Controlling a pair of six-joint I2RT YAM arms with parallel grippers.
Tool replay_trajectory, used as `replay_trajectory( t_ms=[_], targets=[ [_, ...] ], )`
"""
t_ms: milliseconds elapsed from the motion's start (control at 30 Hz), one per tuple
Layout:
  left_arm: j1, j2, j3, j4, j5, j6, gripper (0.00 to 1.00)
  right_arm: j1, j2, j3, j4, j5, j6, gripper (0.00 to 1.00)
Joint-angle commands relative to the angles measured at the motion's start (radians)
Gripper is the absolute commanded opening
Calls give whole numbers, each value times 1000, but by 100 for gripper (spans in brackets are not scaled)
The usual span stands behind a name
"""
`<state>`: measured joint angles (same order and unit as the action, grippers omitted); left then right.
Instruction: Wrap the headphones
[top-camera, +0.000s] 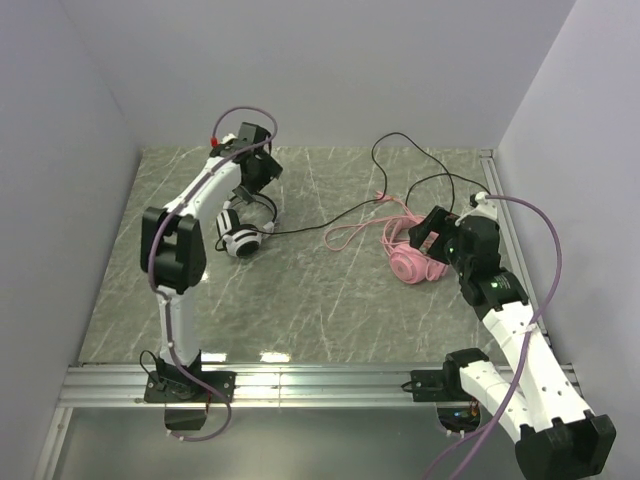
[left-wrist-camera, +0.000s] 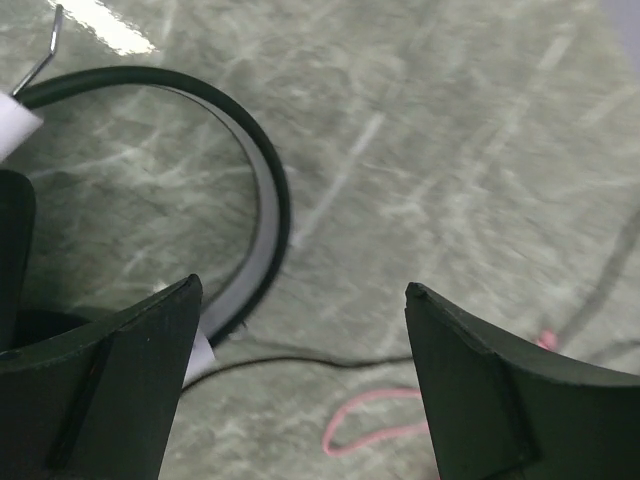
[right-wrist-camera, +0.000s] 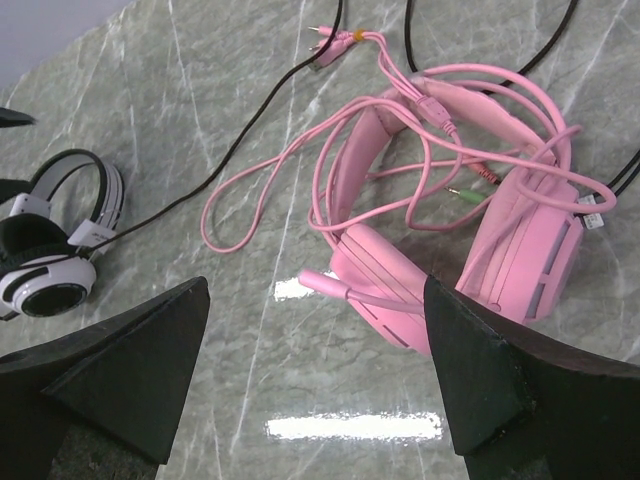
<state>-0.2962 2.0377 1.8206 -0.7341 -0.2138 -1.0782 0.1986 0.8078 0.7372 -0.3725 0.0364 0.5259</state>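
On the table (top-camera: 320, 300), the left gripper (left-wrist-camera: 300, 290) hangs wide open above the black-and-white headset (top-camera: 240, 236), the right gripper (right-wrist-camera: 315, 290) equally wide above the pink headset (right-wrist-camera: 520, 250).

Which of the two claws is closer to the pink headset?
The right one. The right gripper hovers open just over the pink headset. The left gripper is far off on the other side, above the black-and-white headset.
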Motion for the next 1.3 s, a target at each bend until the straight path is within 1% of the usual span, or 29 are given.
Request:
replay_trajectory(
  t_ms=[0,67,100,267,300,333,400,467,500,533,600,633,667,700,733,767,833,867,933,967,1033,1067,1100,1133,1200,1233,1267],
  targets=[
    [-8,91,141,-126,-105,3,88,5,-18,-13,43,-6,-17,94],
    [-8,174,225,-181,-119,11,89,4,-25,-22,52,-12,-12,94],
    [-8,196,244,-188,-119,14,89,4,-27,-25,55,-15,-10,94],
    [-8,294,261,-166,-105,34,88,4,-32,-33,57,-26,-4,94],
    [-8,306,261,-163,-102,40,84,4,-33,-35,57,-27,-6,95],
    [-8,328,261,-165,-98,44,84,5,-35,-36,57,-26,-4,95],
    [-8,340,249,-151,-87,50,80,4,-39,-39,57,-26,-3,94],
    [-17,332,203,-127,-58,86,73,2,-44,-44,60,-32,-1,94],
    [-23,323,185,-116,-53,99,66,4,-45,-47,61,-33,0,94],
    [-32,303,169,-107,-53,130,64,5,-45,-48,61,-33,3,94],
    [-67,274,111,-108,-79,141,60,4,-48,-58,69,-33,8,94],
    [-86,230,82,-87,-87,164,60,2,-53,-62,72,-58,11,94],
    [-128,204,15,-71,-90,179,60,4,-55,-67,76,-61,11,94],
    [-155,176,-25,-44,-72,201,59,4,-56,-68,78,-66,13,94],
    [-182,123,-70,-16,-44,262,59,5,-58,-70,76,-67,13,94],
    [-236,99,-148,20,-26,288,59,5,-62,-71,75,-73,10,94],
    [-288,28,-222,38,-2,343,56,5,-71,-71,67,-70,10,94],
    [-337,4,-300,59,-2,354,56,5,-79,-71,63,-67,9,94],
    [-382,-52,-381,90,-7,369,50,5,-90,-73,58,-66,10,94],
    [-424,-107,-458,104,5,379,49,5,-96,-76,58,-67,9,94],
    [-471,-192,-529,159,68,418,48,4,-99,-79,58,-76,8,94],
    [-528,-223,-594,176,79,435,48,5,-96,-82,58,-81,6,94],
    [-559,-255,-627,211,82,460,50,2,-93,-85,60,-90,3,94],
    [-622,-320,-694,228,99,475,51,5,-82,-88,60,-93,3,94],
    [-678,-384,-747,248,108,507,57,7,-72,-91,61,-98,-1,94],
    [-711,-440,-789,254,116,515,59,7,-55,-94,66,-111,-4,94],
    [-721,-470,-811,257,125,518,60,7,-47,-96,78,-124,-9,94]
  ],
)
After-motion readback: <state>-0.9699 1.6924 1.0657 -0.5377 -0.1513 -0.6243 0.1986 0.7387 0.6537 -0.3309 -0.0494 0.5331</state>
